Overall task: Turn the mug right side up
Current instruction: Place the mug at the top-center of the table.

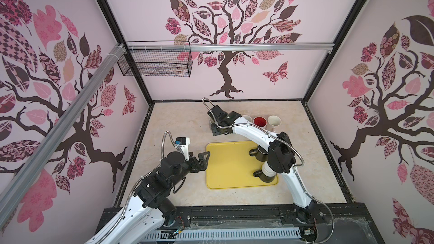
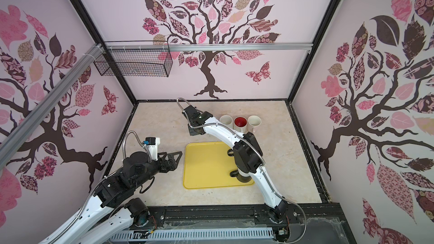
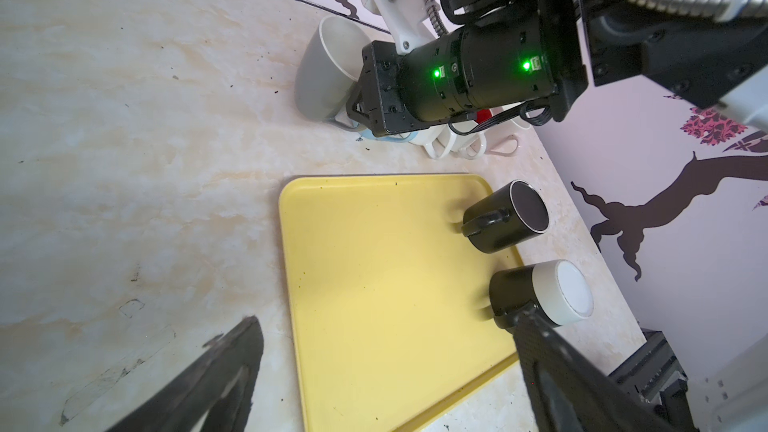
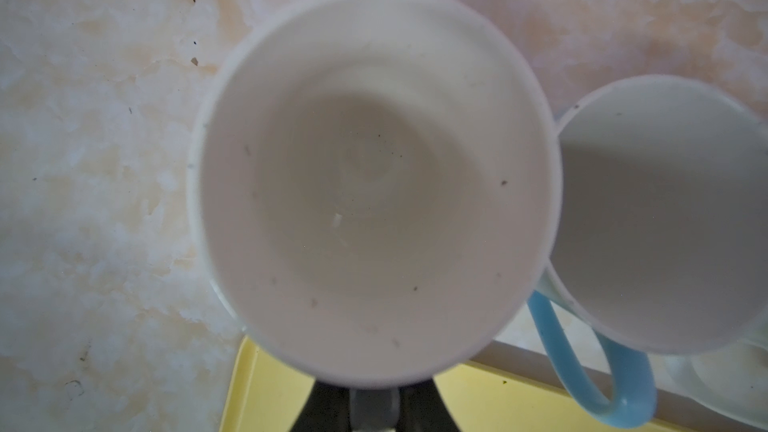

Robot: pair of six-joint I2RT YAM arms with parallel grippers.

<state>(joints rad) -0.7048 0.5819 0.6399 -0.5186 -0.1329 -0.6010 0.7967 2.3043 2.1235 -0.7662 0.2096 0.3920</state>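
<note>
Pale pink walls covered in tree and butterfly decals are seen all around, with a marble-look tabletop [image 1: 178,123] below and a wire basket [image 1: 155,62] hung off the rail up high. A yellow tray [image 1: 225,167] is laid roughly mid-table, so everything else is placed relative to it.

The grey mug [image 3: 320,72] is found just beyond the tray's far edge, near its left corner. It's already turned mouth-up and pretty much upright. It's gripped by the handle in the right gripper [image 3: 354,113], whose jaws are squeezed nearly together on it. Whether the base is resting on the tabletop or held a touch above can't really be told.

Right beside it, also past the tray's far edge, four more mugs are lined up mouth-up. A white mug with a blue handle [image 4: 656,218] is crowded right against the grey one, followed by a white mug, a red-lined mug [image 1: 260,122] and a cream mug [image 1: 274,121].

On the tray's right side, two mugs are parked upside down, handles pointed toward the tray's middle. An all-black mug [image 3: 503,218] is set nearer the far edge, and a black mug with a white base [image 3: 540,292] nearer the near edge. Both are partly hidden under the right arm in both top views.

The left gripper [image 1: 199,158] is held just off the tray's left edge, jaws spread wide, with nothing caught between them.
</note>
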